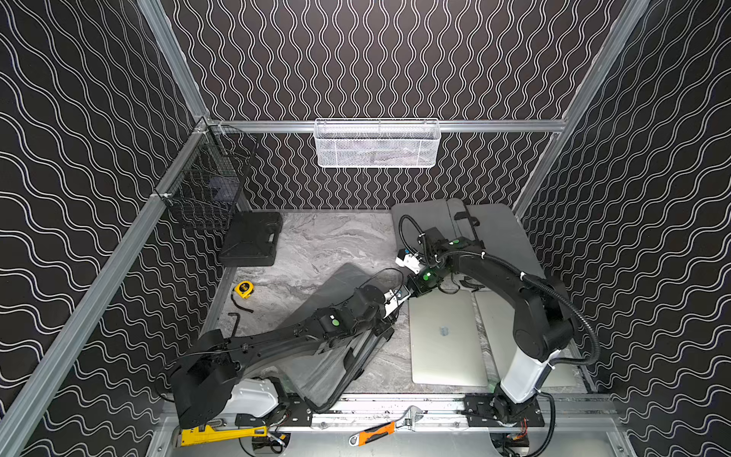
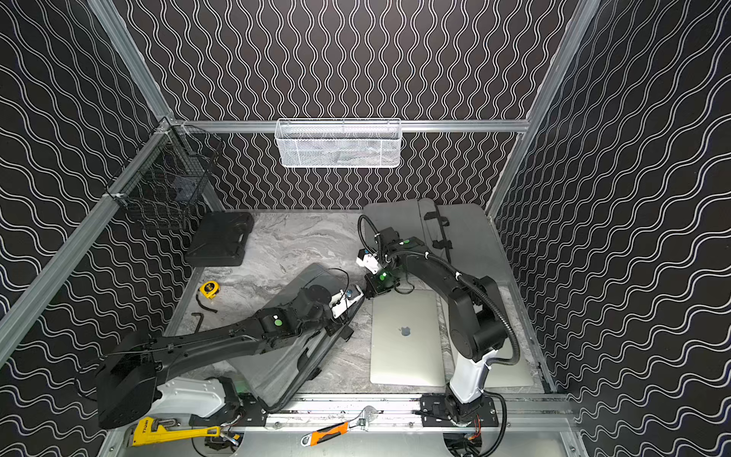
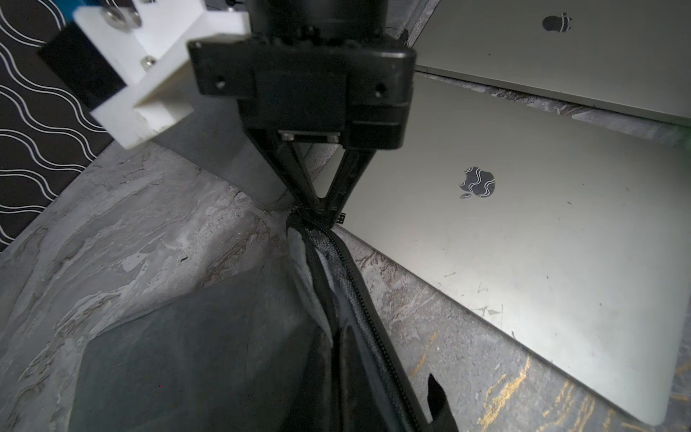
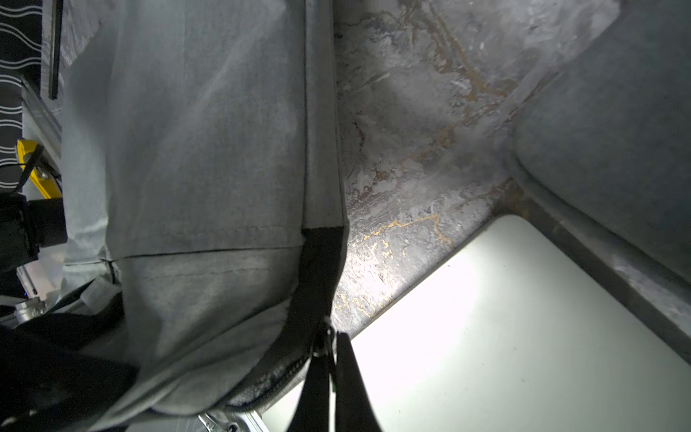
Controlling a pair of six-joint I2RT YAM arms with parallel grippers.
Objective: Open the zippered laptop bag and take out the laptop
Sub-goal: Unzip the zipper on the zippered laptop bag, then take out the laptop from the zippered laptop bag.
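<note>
1. While the laptop bag (image 1: 340, 277) is lying slantwise on the marble table (image 1: 316, 245), left of centre, the left arm is stretching right over it.
2. The right gripper (image 4: 329, 355) is pinching the zip pull (image 4: 324, 342) at the bag's far corner, fingers drawn tight together.
3. The left gripper (image 3: 381, 407) is clamping the bag's zipped edge, jaws narrow, just short of that corner.
4. A closed silver laptop (image 1: 447, 336) is sitting flat just beside the bag, on the right arm's side.
5. A second laptop (image 1: 494, 324) is lying beyond it, partly hidden by the right arm.
6. Whether anything is sitting inside the bag, I cannot tell.
</note>
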